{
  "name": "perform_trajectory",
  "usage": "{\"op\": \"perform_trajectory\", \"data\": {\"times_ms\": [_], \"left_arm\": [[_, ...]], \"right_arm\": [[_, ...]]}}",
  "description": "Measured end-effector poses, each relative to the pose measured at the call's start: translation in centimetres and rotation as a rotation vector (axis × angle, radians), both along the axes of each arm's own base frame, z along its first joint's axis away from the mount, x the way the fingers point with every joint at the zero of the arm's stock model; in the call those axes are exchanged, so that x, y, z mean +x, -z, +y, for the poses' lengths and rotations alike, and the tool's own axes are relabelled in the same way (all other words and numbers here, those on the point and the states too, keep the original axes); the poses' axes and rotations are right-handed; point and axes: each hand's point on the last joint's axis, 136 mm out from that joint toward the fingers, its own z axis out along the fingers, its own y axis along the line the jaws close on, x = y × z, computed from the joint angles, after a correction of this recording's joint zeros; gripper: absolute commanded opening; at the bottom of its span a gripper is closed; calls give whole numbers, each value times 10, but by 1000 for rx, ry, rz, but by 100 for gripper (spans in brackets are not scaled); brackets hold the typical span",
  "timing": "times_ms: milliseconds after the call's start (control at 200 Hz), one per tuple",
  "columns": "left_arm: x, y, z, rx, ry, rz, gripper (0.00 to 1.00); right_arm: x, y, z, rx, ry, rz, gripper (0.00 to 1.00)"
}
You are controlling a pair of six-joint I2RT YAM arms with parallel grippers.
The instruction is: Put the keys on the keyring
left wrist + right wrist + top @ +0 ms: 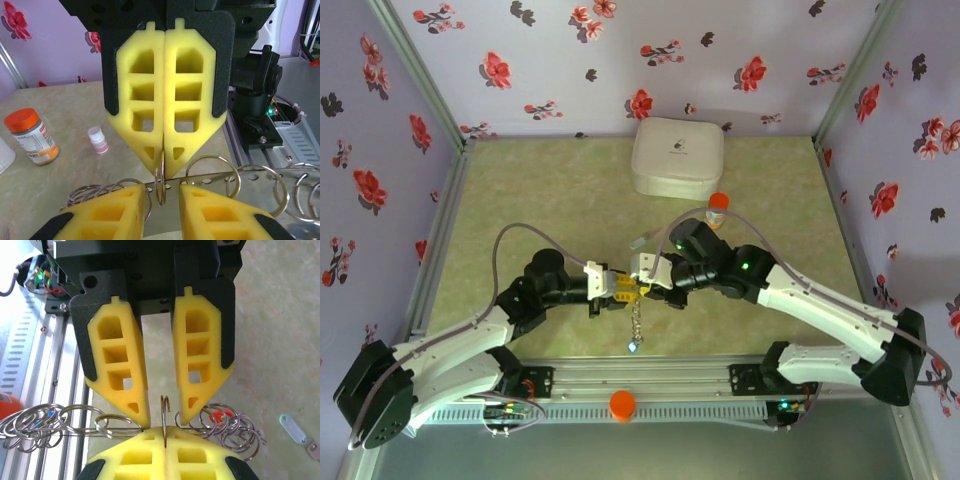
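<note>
My two grippers meet tip to tip over the near middle of the table. The right gripper (641, 288) (165, 434) is shut on a small split ring (164, 412) (161, 184), held edge-on. The left gripper (617, 288) (162, 189) is open, one finger on each side of that ring and not pressing it. Behind the ring runs the keyring's thin metal band (260, 173) (80, 429), strung with many split rings. A red key (216, 415) hangs among the rings on one side and a blue one (49, 414) on the other. The row of rings reaches out from the grippers toward the metal rail.
A white rounded box (677, 157) stands at the back. An orange-capped bottle (718, 207) (31, 136) and a tiny white-capped vial (98, 139) stand on the table beyond the grippers. A pale tag (292, 424) lies loose on the table. The metal rail (640, 385) runs close below.
</note>
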Motion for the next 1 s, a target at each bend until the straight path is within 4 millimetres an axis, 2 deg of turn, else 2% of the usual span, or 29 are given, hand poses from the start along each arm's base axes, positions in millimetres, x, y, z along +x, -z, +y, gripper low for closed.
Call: {"op": "perform_trajectory", "data": {"times_ms": [125,270,325,355,435,595,710,1000], "left_arm": [[-1,1,0,9,2,4,17],[-2,2,-1,15,10,-8,0],[-2,2,0,18,10,-7,0],[-2,2,0,18,10,-9,0],[-3,3,0,21,12,-6,0],[-2,-5,-2,-16,9,-9,0],[-3,-8,-2,-49,8,-7,0],[-5,-11,-4,-77,12,-45,0]], "right_arm": [[0,3,0,-38,-2,-1,0],[-2,5,-2,-59,-9,-7,0],[-2,5,-2,-61,-7,-7,24],[-2,6,-2,-58,-4,-7,33],[0,6,-2,-11,15,-24,39],[2,20,-24,126,95,-15,41],[1,27,-31,198,125,-2,39],[2,1,-21,324,109,-39,34]]}}
